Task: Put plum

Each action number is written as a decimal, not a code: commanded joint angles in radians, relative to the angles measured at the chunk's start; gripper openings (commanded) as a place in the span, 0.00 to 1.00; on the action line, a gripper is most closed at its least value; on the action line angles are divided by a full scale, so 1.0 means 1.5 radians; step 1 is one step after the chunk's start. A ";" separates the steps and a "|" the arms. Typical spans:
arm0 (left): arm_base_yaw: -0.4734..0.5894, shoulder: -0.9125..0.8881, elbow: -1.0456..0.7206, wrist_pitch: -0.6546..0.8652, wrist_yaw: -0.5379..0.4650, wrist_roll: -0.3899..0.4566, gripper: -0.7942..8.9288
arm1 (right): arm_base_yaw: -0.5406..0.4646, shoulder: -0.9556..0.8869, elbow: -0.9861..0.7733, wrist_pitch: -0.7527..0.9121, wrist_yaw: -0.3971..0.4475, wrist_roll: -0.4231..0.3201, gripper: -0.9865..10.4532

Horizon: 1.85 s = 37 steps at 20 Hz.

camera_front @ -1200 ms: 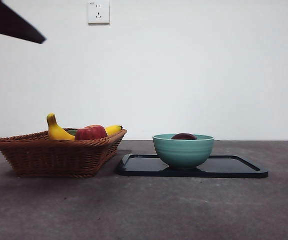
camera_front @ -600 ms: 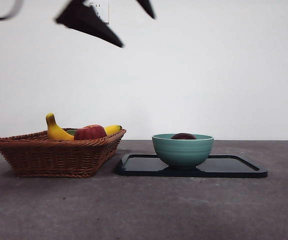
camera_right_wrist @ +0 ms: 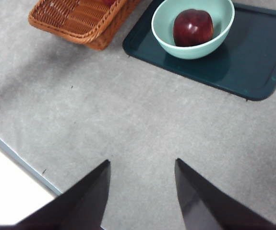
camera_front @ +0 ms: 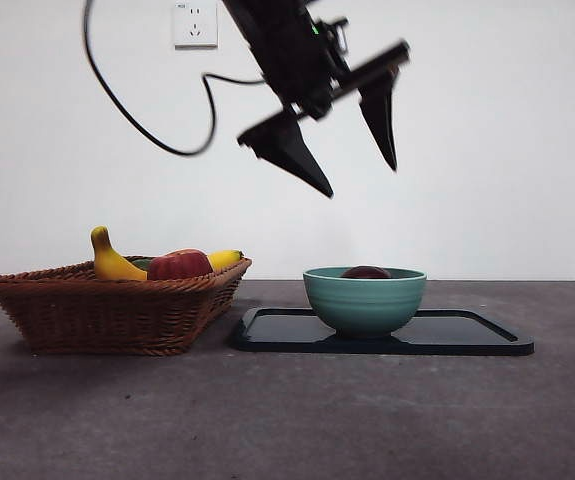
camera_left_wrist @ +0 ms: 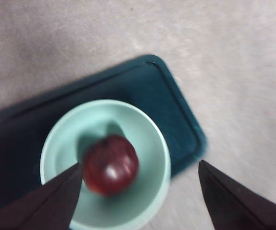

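Against a plain white wall with a white power socket [camera_front: 196,24], a grey stone-like tabletop [camera_front: 287,410] is seen carrying a flat dark teal rectangular tray [camera_front: 467,333] on the right. A ribbed pale green ceramic bowl [camera_front: 365,300] is set on the tray's left part, and the round glossy dark maroon plum [camera_right_wrist: 192,27] is seen lying inside that bowl, only its top showing above the rim from the front. To the left, just beside the tray, a brown woven wicker basket [camera_front: 107,310] is filled with a yellow banana [camera_front: 112,262] and a brighter red apple [camera_front: 181,266].

The left gripper [camera_front: 357,170] is pictured well above the bowl, tilted, its two black jaws spread wide and nothing held between them; a black cable [camera_front: 132,115] is looped behind it. From its wrist camera, blurred, the plum is framed between the parted jaws.

The right gripper [camera_right_wrist: 140,179] is shown over bare tabletop on the near side of the tray, jaws apart and nothing held.
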 commanded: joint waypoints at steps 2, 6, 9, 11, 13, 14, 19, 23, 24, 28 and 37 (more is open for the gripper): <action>-0.009 0.075 0.064 -0.005 -0.027 0.013 0.47 | 0.004 0.003 0.003 -0.002 0.000 0.006 0.27; -0.012 0.124 0.080 -0.001 -0.042 0.013 0.47 | 0.004 0.003 0.003 -0.004 0.000 0.006 0.27; -0.014 0.143 0.080 0.000 -0.045 0.019 0.47 | 0.004 0.003 0.003 -0.004 0.001 0.003 0.27; -0.016 0.147 0.080 0.002 -0.049 0.021 0.47 | 0.004 0.003 0.003 -0.004 0.001 0.002 0.27; -0.019 0.154 0.080 0.001 -0.050 0.023 0.47 | 0.004 0.003 0.003 -0.004 0.001 0.002 0.27; -0.020 0.158 0.080 -0.002 -0.050 0.023 0.47 | 0.004 0.004 0.003 -0.004 0.001 0.001 0.27; -0.030 0.185 0.080 -0.019 -0.067 0.024 0.47 | 0.004 0.004 0.003 -0.004 0.001 0.000 0.27; -0.034 0.186 0.080 -0.020 -0.080 0.026 0.46 | 0.004 0.004 0.003 -0.004 0.001 -0.004 0.27; -0.034 0.186 0.080 -0.022 -0.080 0.027 0.46 | 0.004 0.004 0.003 -0.004 0.001 -0.004 0.27; -0.036 0.186 0.083 -0.022 -0.079 0.031 0.33 | 0.004 0.004 0.003 -0.004 0.005 -0.006 0.27; -0.036 0.185 0.328 -0.211 -0.079 0.072 0.33 | 0.004 0.004 0.003 -0.006 0.006 -0.006 0.27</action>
